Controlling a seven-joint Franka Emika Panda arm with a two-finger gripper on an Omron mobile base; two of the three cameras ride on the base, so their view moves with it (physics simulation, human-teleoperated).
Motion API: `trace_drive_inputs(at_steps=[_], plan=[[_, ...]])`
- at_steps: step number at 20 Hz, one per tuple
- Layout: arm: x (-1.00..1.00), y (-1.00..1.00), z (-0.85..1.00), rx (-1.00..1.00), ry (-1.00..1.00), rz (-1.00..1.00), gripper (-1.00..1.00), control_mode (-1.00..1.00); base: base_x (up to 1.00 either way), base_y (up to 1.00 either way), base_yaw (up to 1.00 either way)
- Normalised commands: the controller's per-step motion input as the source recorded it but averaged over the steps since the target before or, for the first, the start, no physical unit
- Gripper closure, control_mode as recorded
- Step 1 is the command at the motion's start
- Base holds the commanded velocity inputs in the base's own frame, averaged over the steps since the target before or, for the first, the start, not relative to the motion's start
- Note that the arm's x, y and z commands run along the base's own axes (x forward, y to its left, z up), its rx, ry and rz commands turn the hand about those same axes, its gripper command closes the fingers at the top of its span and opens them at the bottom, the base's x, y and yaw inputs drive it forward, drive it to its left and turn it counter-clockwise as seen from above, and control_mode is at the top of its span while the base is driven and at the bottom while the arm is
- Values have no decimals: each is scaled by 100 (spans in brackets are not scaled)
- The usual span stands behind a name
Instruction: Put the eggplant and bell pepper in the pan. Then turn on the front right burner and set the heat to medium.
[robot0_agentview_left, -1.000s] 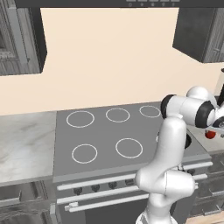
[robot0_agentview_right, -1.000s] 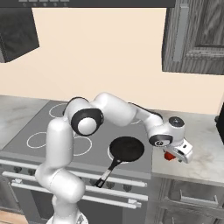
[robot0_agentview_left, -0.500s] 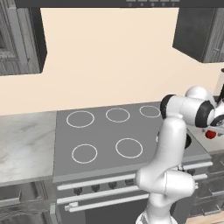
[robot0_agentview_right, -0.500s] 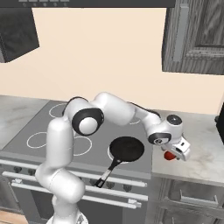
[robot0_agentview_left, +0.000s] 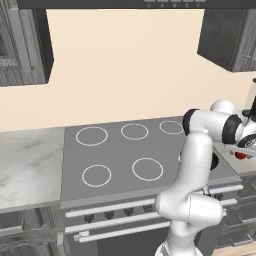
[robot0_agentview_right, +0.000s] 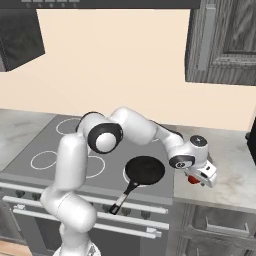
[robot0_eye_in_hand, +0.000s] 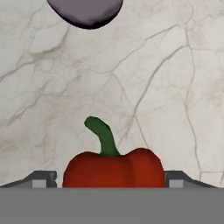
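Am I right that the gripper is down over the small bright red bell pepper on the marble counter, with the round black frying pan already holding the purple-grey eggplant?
Not quite. The round black frying pan is empty in the right base view. The dull purple-grey eggplant lies on the marble counter, beyond the small bright red bell pepper, as the hand view shows. The gripper is indeed down over the pepper.

Red bell pepper (robot0_eye_in_hand: 113, 168) (green stem), dull purple-grey eggplant (robot0_eye_in_hand: 85, 11), pale brown-veined marble counter (robot0_eye_in_hand: 175, 87), black pan (robot0_agentview_right: 145, 170)
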Motion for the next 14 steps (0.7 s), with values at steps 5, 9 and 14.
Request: trace_drive_inputs(at_steps=[5,9,14], plan=[[0,0,0,0,0,0,-100,-100,0,0,0],[0,0,0,0,0,0,100,-100,0,0,0],[-17,7,0,1,-2,0,100,-100,0,0,0]])
